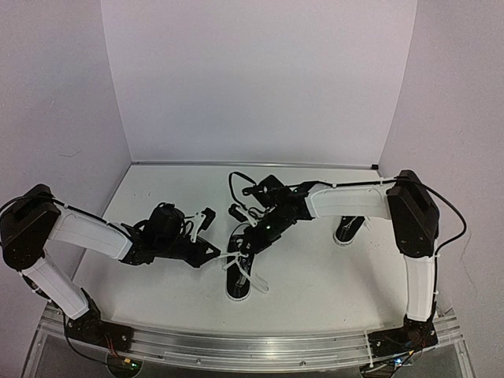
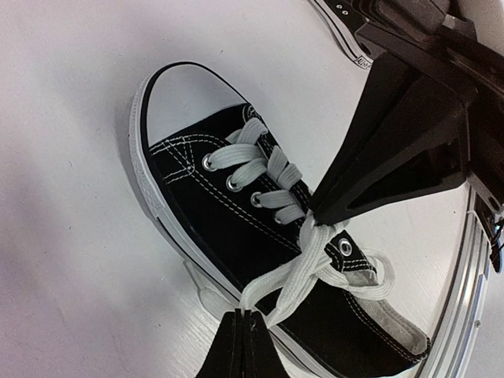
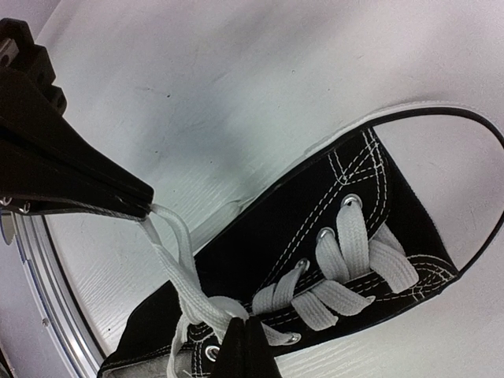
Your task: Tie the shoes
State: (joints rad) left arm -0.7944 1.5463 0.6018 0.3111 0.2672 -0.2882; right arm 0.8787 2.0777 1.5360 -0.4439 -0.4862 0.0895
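One black sneaker with white sole, toe cap and laces (image 1: 239,282) lies near the table's front middle, toe toward the back wall. It also shows in the left wrist view (image 2: 228,228) and the right wrist view (image 3: 315,228). My left gripper (image 1: 216,252) is shut on a loop of its white lace (image 2: 272,283), pulled out sideways over the sole; its tips (image 2: 244,316) pinch the loop's end. My right gripper (image 1: 246,244) is shut on the laces where they cross at the top eyelets (image 3: 246,327). The second sneaker (image 1: 349,228) lies at the right, behind the right forearm.
White walls enclose the table on three sides. The metal rail (image 1: 252,342) with the arm bases runs along the near edge. The second sneaker's sole shows at the top of the left wrist view (image 2: 340,24). The right gripper's body (image 2: 409,134) hangs over the table beside the shoe.
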